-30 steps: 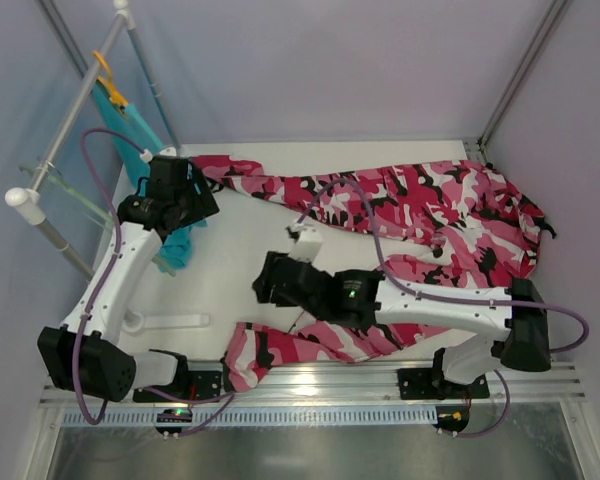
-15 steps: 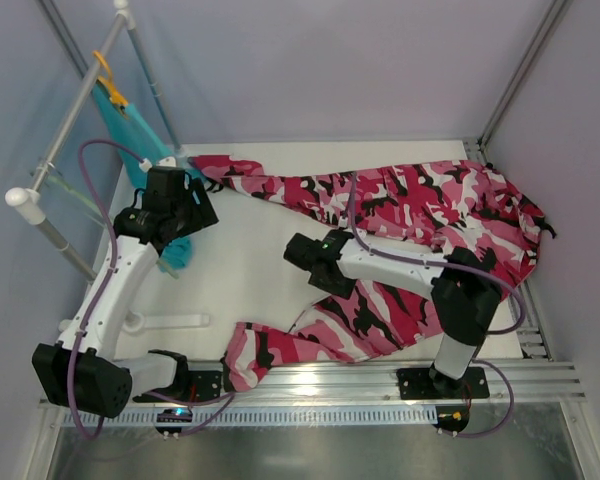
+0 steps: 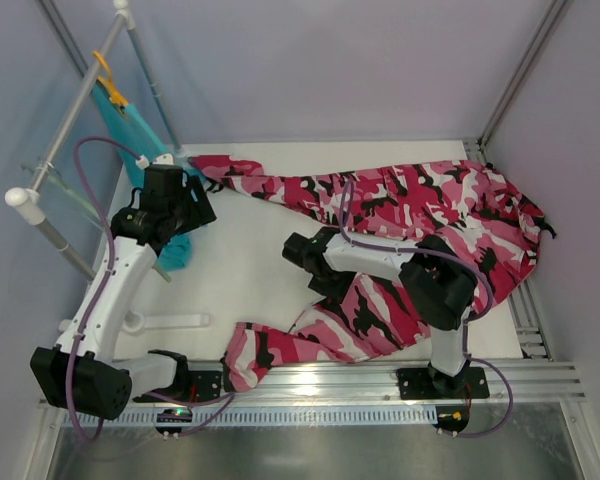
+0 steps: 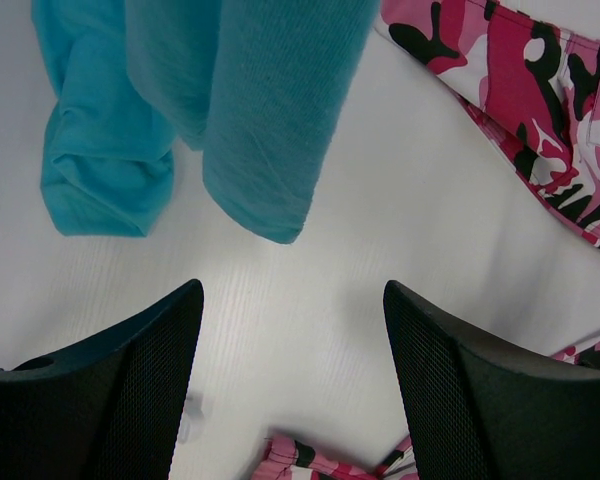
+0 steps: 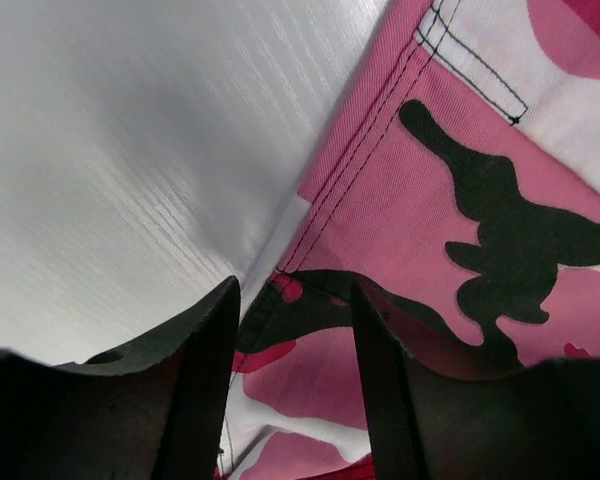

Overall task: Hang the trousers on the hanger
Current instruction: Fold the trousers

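**Pink camo cloth lying flat, pick-up only beginning**

Mint-green rods of the hanger (image 3: 62, 195) are showing faintly at the far left of the top view, hanging behind the rack (image 3: 72, 105), well apart from the trousers. Just right of it, a teal garment (image 4: 270, 110) is dangling, and the left gripper (image 4: 292, 300) is hovering over the table (image 3: 240, 270) beneath it, fingers spread and grasping nothing. Toward the centre, the right gripper (image 5: 294, 290) is reaching low over a hem. Its fingers are parted with the seam lying between them, not pinching it as far as the wrist view shows. The trousers (image 3: 430, 210) are sprawling across the right half of the table, one leg stretching to the upper left, the other to the lower left.

Judging by this, the first grasp is in hand. Next, the right fingers need closing on the hem, then lifting cloth leftward toward the hanger.
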Robot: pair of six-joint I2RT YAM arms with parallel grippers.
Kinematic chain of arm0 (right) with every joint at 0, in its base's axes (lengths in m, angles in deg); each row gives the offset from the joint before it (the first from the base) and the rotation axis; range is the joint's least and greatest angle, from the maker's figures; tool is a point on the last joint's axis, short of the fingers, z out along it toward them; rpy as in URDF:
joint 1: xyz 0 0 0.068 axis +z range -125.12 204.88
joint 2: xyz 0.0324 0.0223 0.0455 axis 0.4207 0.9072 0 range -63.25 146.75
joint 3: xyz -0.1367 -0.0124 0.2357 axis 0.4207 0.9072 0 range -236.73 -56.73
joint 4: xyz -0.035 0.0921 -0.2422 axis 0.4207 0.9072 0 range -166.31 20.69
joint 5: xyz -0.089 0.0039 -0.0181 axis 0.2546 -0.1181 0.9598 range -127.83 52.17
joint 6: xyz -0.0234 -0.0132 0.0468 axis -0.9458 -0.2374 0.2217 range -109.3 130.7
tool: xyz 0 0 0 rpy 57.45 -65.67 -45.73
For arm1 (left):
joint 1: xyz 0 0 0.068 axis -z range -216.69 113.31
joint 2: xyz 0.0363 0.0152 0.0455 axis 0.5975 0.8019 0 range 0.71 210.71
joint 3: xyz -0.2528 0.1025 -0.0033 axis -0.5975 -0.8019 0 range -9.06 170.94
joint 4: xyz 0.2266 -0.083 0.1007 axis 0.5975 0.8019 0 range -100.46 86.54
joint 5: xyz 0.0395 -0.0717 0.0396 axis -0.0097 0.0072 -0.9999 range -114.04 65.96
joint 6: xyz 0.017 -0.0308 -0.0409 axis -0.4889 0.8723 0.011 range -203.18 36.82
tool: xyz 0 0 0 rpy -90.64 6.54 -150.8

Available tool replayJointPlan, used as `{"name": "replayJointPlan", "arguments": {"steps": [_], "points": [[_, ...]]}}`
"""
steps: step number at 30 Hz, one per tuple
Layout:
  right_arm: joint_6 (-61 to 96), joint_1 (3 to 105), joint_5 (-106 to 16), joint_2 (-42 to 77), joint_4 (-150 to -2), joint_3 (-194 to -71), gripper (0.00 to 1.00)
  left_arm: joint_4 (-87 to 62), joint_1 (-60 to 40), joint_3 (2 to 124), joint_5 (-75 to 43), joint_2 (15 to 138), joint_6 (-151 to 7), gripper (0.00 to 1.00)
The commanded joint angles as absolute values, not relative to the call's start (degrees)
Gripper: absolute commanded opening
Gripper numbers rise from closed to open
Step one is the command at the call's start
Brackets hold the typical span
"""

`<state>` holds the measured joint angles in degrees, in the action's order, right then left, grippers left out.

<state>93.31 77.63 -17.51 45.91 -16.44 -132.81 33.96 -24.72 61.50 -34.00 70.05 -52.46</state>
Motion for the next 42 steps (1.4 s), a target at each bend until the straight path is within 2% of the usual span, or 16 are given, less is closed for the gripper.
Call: {"name": "replayJointPlan", "arguments": {"steps": [1,7,9,10,11,13,22,27,32,35,42], "points": [[97.09,77.79,-18.84,46.43,-16.28,-133.38,0.5,31.99,-24.65,63.98,-35.2,68.3,-53.38,0.73],[98.41,77.35,-19.1,47.84,-18.48,-132.76,0.46,31.55,-24.73,63.36,-34.59,68.65,-52.94,0.73],[98.85,77.18,-19.28,48.28,-19.35,-132.67,0.4,31.55,-24.73,63.27,-34.59,68.47,-52.85,0.72],[99.12,76.83,-19.45,48.46,-19.8,-132.67,0.26,31.55,-24.73,63.19,-34.59,68.39,-52.77,0.73],[99.21,76.56,-19.54,48.63,-20.15,-132.58,0.16,31.46,-24.73,63.1,-34.59,68.21,-52.77,0.73],[99.21,75.16,-19.98,49.16,-21.82,-132.41,0.04,30.94,-24.73,62.75,-34.59,68.21,-52.68,0.73],[99.29,65.23,-17.61,48.81,-23.67,-134.78,0.04,30.76,-22.81,62.31,-35.37,71.1,-52.59,0.73],[100.17,60.14,-18.05,46.53,-22.7,-134.78,0.04,32.07,-15.52,62.39,-38.1,73.65,-48.74,0.73],[100.35,59.25,-16.47,43.02,-23.22,-131.8,0.04,33.48,-5.77,62.92,-40.74,80.05,-42.94,0.74],[100.17,59.33,-17.17,41.0,-25.5,-128.03,0.04,33.92,-3.21,62.92,-40.65,83.92,-37.4,0.74],[100.0,59.25,-19.02,37.57,-30.87,-119.93,0.04,30.51,-3.11,61.43,-36.53,93.58,-27.28,0.73]]}}
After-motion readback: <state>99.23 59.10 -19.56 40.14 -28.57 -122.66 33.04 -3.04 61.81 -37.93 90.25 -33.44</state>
